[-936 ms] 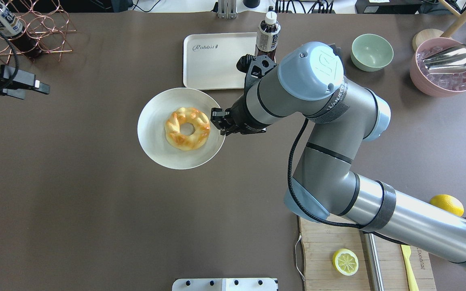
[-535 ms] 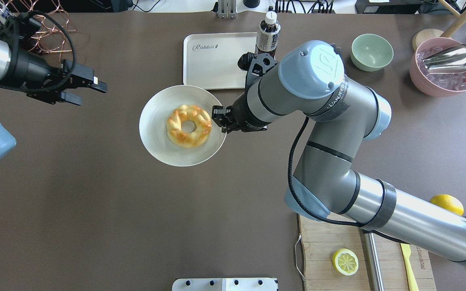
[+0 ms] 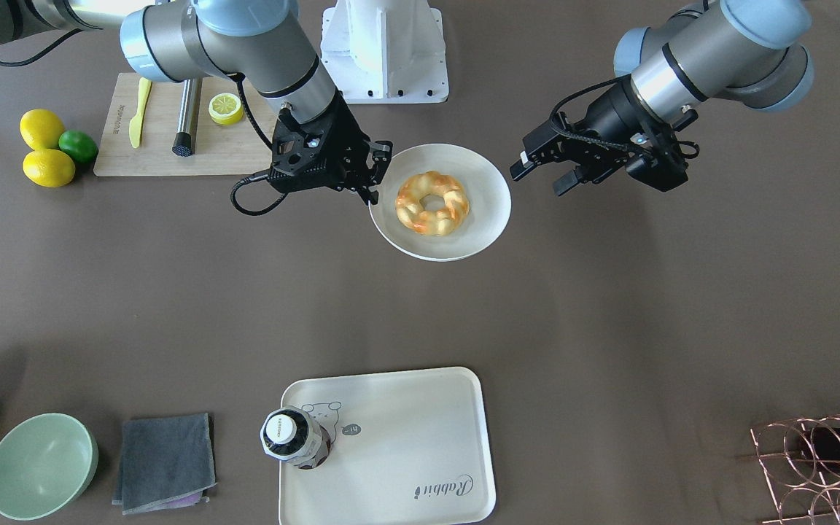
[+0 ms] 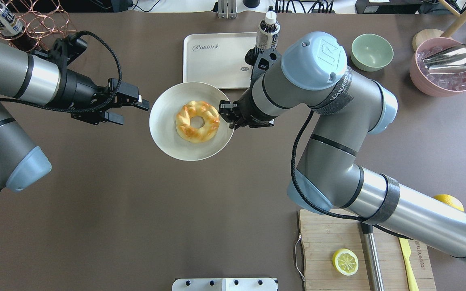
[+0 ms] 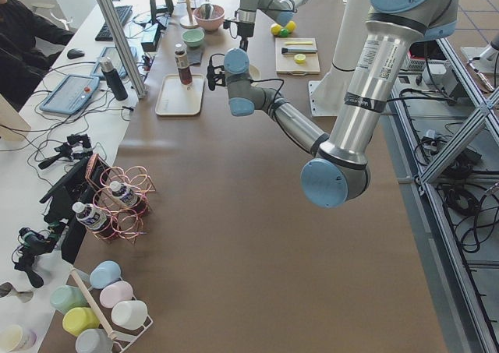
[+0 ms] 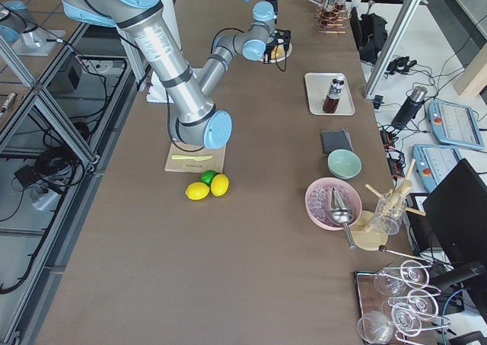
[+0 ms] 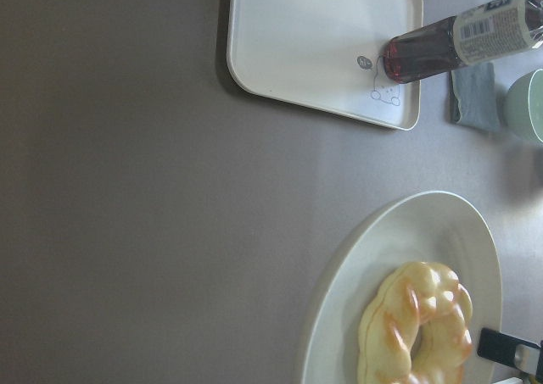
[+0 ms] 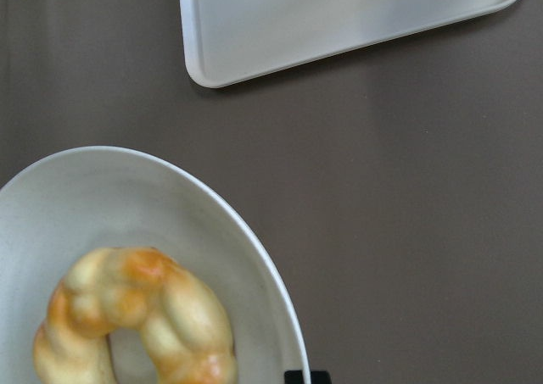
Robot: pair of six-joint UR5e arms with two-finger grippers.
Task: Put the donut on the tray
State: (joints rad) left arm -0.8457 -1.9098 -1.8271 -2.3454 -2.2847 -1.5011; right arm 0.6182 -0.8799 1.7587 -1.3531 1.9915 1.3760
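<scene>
Right tool (image 4: 227,116) clamped on white plate (image 4: 164,121) rim. Donut (image 4: 197,121) lay on plate. Left tool (image 4: 136,114) fingers apart, just beside plate. Tray (image 4: 212,64) sat apart, bottle (image 4: 267,33) on it.

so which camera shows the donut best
Exterior front-facing: the donut shows whole, braid and hole clear, lying on the plate. Overhead exterior shows nearly as much. Both wrist views cut part of it off, and the side views barely show it.
</scene>
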